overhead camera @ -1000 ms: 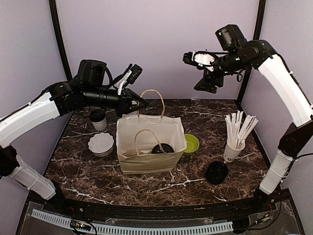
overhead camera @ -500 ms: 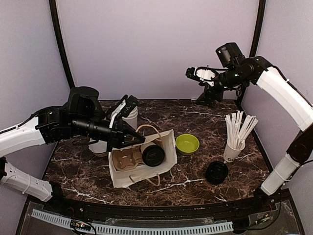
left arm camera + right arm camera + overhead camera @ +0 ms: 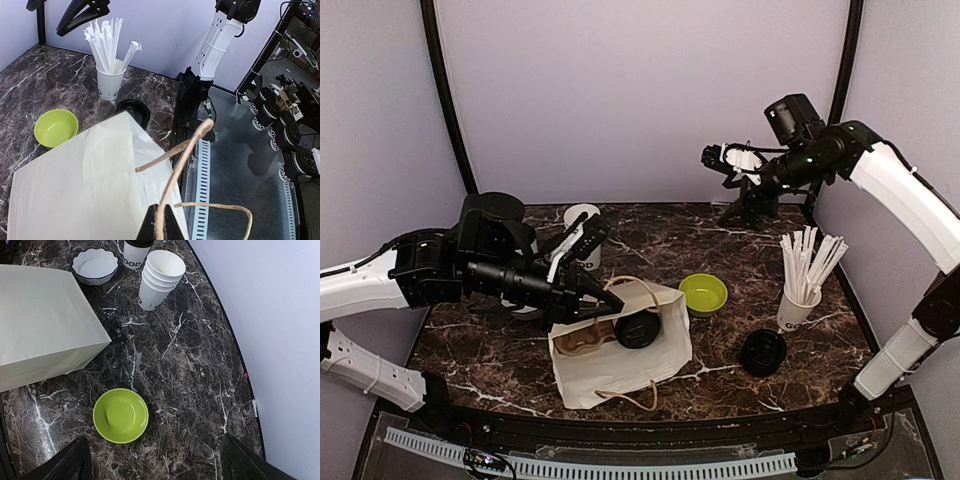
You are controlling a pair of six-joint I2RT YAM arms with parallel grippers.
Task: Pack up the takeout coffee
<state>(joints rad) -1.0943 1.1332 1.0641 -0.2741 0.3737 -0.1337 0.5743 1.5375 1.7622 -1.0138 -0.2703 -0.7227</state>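
A white paper bag lies tilted, its open mouth facing the front. Inside it I see a takeout coffee's black lid beside a brown cardboard carrier. My left gripper is shut on the bag's twine handle, with the fingertips pinching it. Another lidded coffee cup stands at the back left, hidden behind my left arm in the top view. My right gripper hangs open and empty, high over the back right; it also shows in the right wrist view, above the lime-green bowl.
A stack of empty white cups and a white scalloped bowl are at the back left. The green bowl sits right of the bag. A cup of white sticks and a loose black lid are at the right.
The bag was upright a second ago; now it has tipped and slid toward the front, pulled by my left gripper, which has dropped lower. The right gripper has shifted slightly.
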